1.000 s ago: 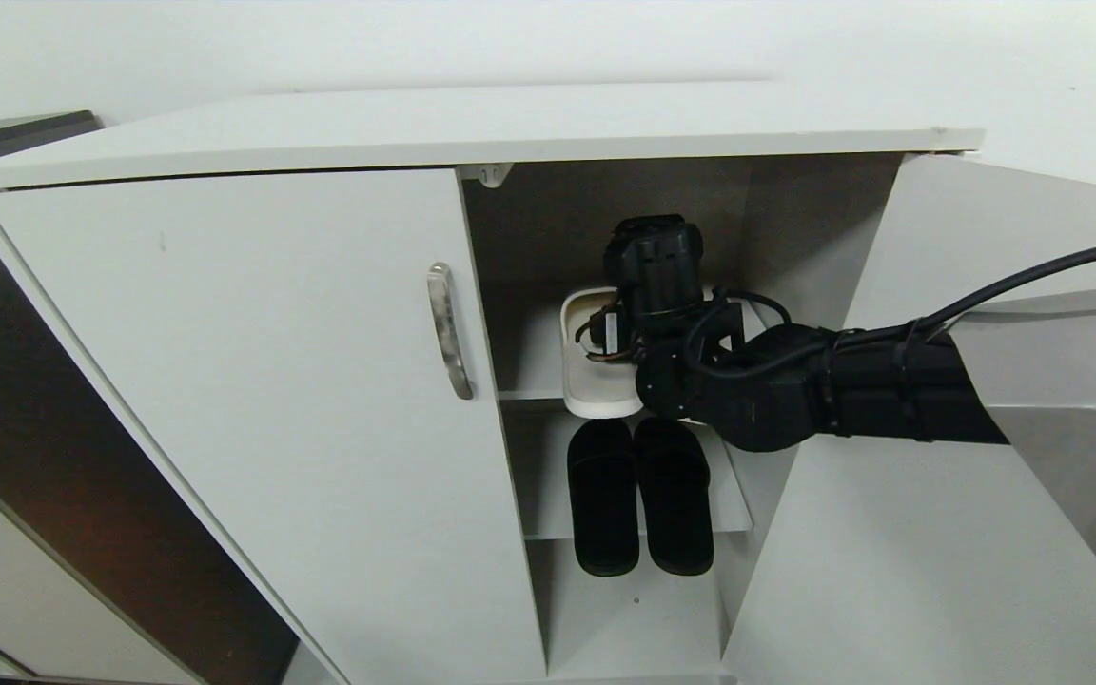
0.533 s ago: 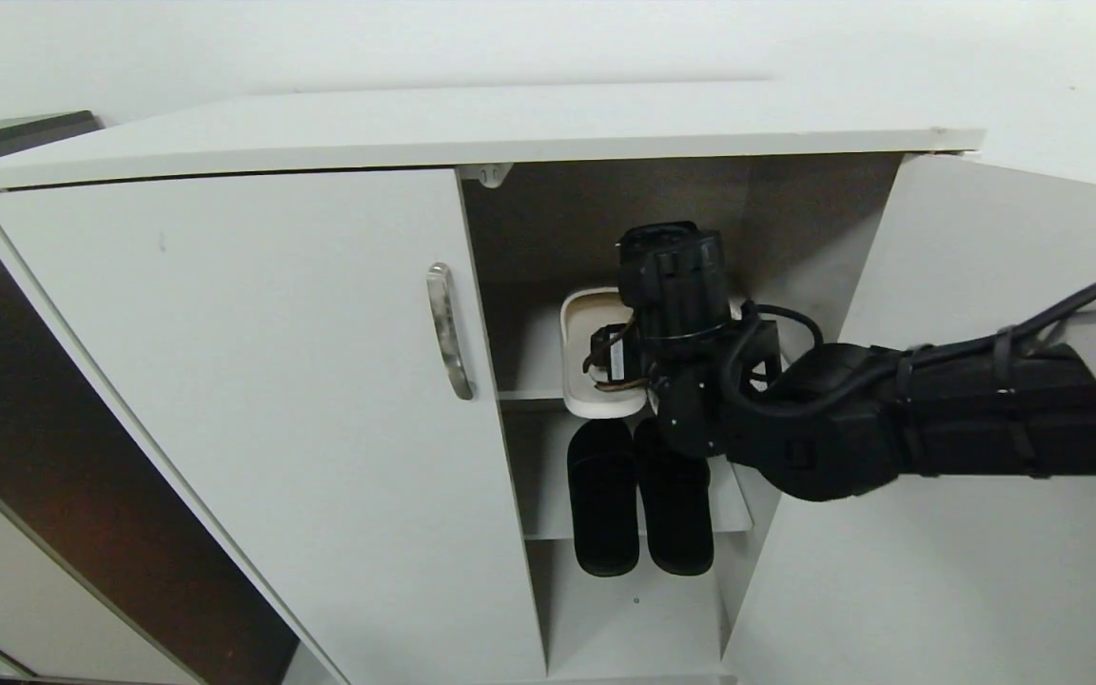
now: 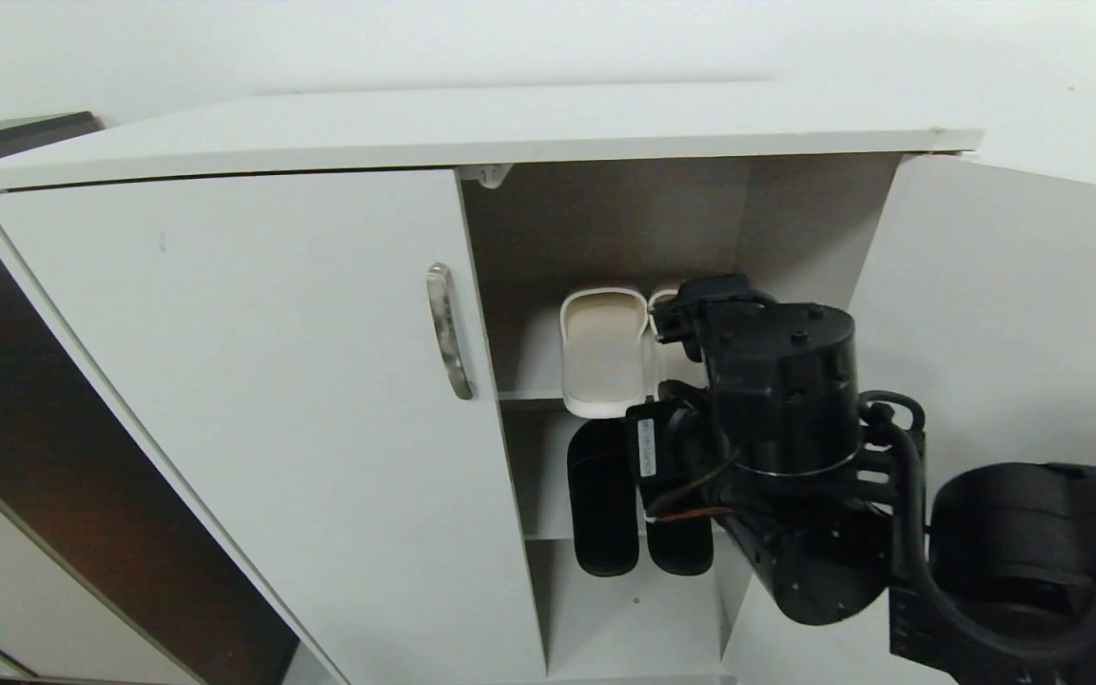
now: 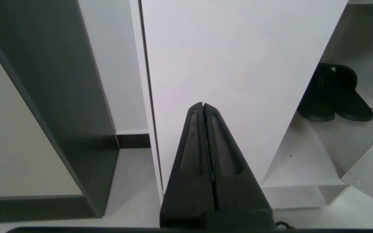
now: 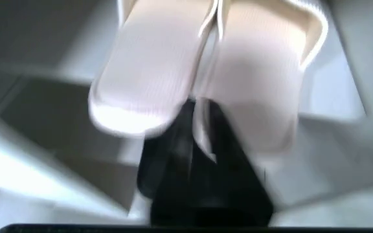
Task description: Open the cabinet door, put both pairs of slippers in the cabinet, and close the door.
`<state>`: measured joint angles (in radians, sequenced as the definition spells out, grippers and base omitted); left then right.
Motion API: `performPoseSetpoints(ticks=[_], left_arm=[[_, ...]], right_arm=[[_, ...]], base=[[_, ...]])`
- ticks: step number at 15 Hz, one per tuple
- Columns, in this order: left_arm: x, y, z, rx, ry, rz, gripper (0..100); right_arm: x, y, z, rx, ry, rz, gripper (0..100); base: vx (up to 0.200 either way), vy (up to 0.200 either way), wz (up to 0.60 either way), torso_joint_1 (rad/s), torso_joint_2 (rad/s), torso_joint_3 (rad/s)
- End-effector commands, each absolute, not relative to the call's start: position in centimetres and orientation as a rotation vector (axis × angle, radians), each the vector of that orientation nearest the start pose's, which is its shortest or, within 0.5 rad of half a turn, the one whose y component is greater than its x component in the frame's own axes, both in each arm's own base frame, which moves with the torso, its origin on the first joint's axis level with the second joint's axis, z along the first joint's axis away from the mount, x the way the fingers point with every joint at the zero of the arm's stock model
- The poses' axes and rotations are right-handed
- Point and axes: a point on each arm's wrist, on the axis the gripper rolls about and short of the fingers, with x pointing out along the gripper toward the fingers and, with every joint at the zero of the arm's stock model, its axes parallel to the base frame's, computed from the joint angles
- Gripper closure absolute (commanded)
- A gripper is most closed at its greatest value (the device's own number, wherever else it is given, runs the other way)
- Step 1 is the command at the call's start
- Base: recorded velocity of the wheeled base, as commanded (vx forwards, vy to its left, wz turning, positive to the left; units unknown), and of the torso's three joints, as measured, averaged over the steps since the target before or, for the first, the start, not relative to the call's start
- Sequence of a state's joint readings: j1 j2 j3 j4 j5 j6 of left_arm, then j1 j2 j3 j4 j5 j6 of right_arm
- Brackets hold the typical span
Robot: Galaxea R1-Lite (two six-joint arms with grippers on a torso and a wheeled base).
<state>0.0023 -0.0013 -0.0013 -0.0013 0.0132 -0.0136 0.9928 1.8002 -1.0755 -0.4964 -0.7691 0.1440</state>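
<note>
Cream foam slippers [image 3: 603, 352] at upper shelf [image 3: 529, 379] front edge.
I judge them light, bendy; pinch inner rims. Right claw [image 5: 201, 113]: can't tell.

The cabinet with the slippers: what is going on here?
A robot is putting slippers into the cabinet. Its right door is open, the left door closed. The white slippers lie on the upper shelf, the black slippers on the shelf below. The right gripper is close to the white pair; the left gripper, shut, faces the closed door.
</note>
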Motion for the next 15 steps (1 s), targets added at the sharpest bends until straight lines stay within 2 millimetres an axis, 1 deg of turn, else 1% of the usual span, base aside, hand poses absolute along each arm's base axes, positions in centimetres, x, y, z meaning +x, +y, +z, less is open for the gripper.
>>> performPoseSetpoints(ticks=[1, 4, 15], left_arm=[[-2.3, 0.0, 7.6, -0.014, -0.003, 0.017, 100], [-2.3, 0.0, 7.6, -0.014, -0.003, 0.017, 100], [-2.3, 0.0, 7.6, -0.014, -0.003, 0.017, 100]], right_arm=[[18.1, 26.9, 21.2, -0.026, 0.154, 0.255, 100], [17.4, 27.5, 20.4, -0.039, 0.162, 0.287, 100], [17.4, 27.7, 19.2, -0.061, 0.184, 0.295, 100]], base=[[0.0, 0.0, 0.0, 0.0, 0.0, 0.0], [0.0, 0.0, 0.0, 0.0, 0.0, 0.0], [0.0, 0.0, 0.0, 0.0, 0.0, 0.0]])
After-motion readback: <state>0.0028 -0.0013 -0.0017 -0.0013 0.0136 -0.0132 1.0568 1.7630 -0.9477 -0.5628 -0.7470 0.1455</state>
